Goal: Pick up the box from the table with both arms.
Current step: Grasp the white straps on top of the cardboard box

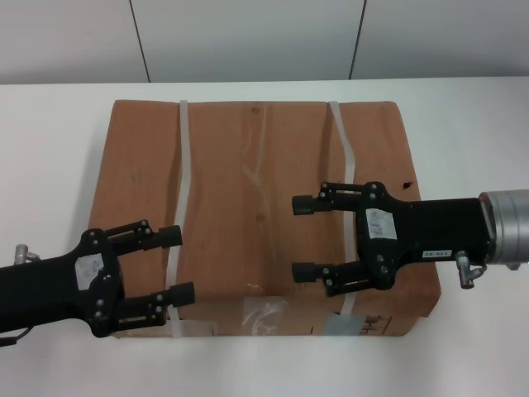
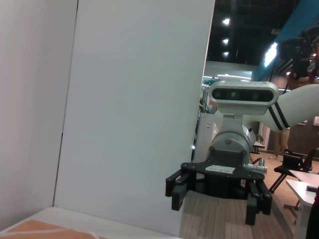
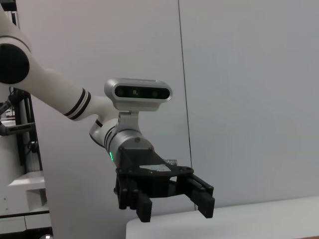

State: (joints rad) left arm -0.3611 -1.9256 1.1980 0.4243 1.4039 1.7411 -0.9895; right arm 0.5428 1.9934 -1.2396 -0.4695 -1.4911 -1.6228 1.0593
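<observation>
The box [image 1: 256,190], brown paper-wrapped with two white straps, lies flat on the white table [image 1: 50,165]; tape and labels show on its near side. My left gripper [image 1: 173,265] is open and empty over the box's near left corner, pointing inward. My right gripper [image 1: 298,237] is open and empty over the box's right half, pointing inward toward the left one. The left wrist view shows the right gripper [image 2: 215,199] facing it, and a corner of the box [image 2: 35,228]. The right wrist view shows the left gripper [image 3: 174,206] above the table [image 3: 249,219].
A grey panelled wall [image 1: 248,37] stands just behind the table's far edge. White tabletop extends on both sides of the box and in front of it [image 1: 264,368].
</observation>
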